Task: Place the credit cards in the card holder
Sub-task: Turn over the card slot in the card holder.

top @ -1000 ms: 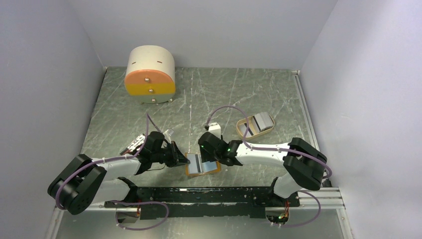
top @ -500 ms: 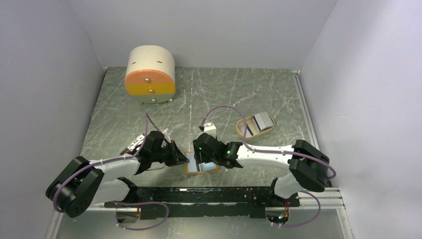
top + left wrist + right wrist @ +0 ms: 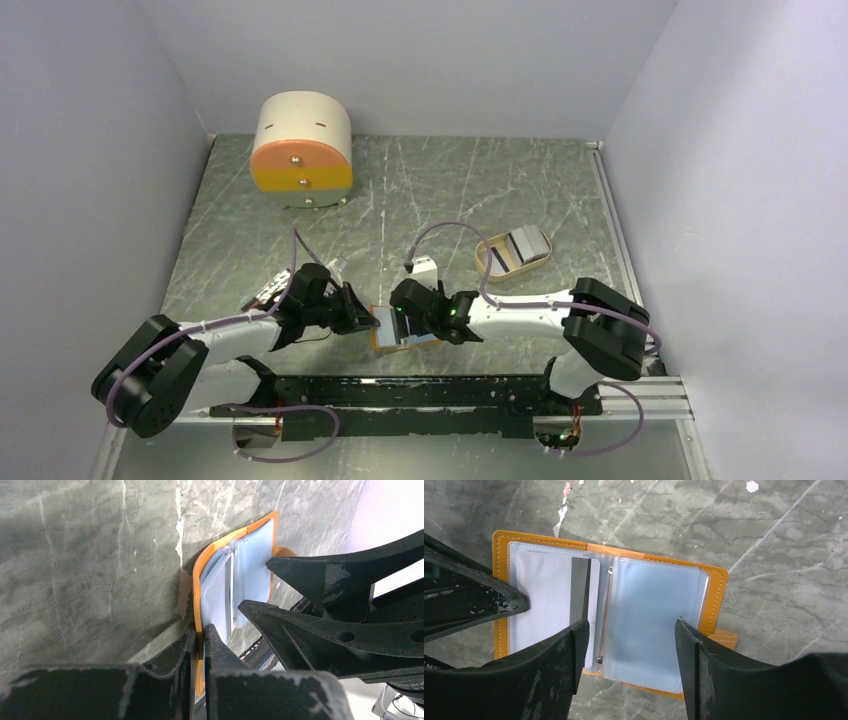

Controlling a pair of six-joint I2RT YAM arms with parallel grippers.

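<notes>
The orange card holder (image 3: pixel 384 343) lies open on the table, pale blue sleeves up; it also shows in the right wrist view (image 3: pixel 714 587) and the left wrist view (image 3: pixel 252 560). A pale credit card with a dark stripe (image 3: pixel 549 597) lies on its left half. My left gripper (image 3: pixel 364 318) is shut on the holder's left cover edge (image 3: pixel 200 630). My right gripper (image 3: pixel 412 322) hovers open and empty over the holder's middle (image 3: pixel 630 626), its fingers (image 3: pixel 325 575) close to the sleeves. More credit cards (image 3: pixel 527 243) sit in the tan oval tray (image 3: pixel 487 258).
A round cream-and-orange drawer box (image 3: pixel 301 150) stands at the back left. The tan tray is to the right behind the holder. A black rail (image 3: pixel 420 390) runs along the near edge, just in front of the holder. Grey walls close three sides.
My right gripper has barely moved, staying over the holder's middle. The left gripper has kept its hold on the cover.
</notes>
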